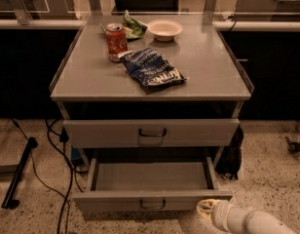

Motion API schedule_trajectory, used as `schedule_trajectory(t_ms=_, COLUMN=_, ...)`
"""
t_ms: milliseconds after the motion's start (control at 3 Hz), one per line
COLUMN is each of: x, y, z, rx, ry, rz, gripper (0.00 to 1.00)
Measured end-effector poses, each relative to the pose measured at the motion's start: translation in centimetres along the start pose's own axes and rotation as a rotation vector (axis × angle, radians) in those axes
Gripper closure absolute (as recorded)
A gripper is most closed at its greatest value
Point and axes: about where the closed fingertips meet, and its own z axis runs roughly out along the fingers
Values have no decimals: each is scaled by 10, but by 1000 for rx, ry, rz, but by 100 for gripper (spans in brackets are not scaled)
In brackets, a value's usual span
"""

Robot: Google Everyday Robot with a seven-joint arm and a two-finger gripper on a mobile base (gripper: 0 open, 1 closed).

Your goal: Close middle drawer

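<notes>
The middle drawer [150,200] is pulled out low in the camera view. Its plain grey tray [150,175] shows and is bare, and a small dark loop handle [153,204] sits at the centre of its low front panel. My gripper [206,208], at the end of a white arm [252,222], is at the bottom right. It is just below and in front of the drawer's right front corner, close to the front panel.
Above the open drawer is a taller grey drawer front [151,132] with a bigger handle, pushed in. The cabinet top [208,67] carries a red can [116,42], a blue chip bag [152,70], a white bowl [164,29] and a green bag [134,27]. Black cables [57,179] and a dark bar [18,177] lie on the floor at left.
</notes>
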Motion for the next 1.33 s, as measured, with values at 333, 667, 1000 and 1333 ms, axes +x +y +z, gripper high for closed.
schedule_trajectory(t_ms=333, x=-1, y=-12, z=17, rx=35, ry=-20, rz=-17, gripper=100)
schedule_trajectory(t_ms=667, x=-6, y=-28, z=32, rx=69, ry=-46, rz=-23, gripper=100)
schedule_trajectory(t_ms=1000, x=-11, y=-44, z=47, rx=102, ry=-78, rz=-16, gripper=100)
schedule_trajectory(t_ms=1333, x=-17, y=-63, z=64, rx=129, ry=-101, rz=-13, gripper=100)
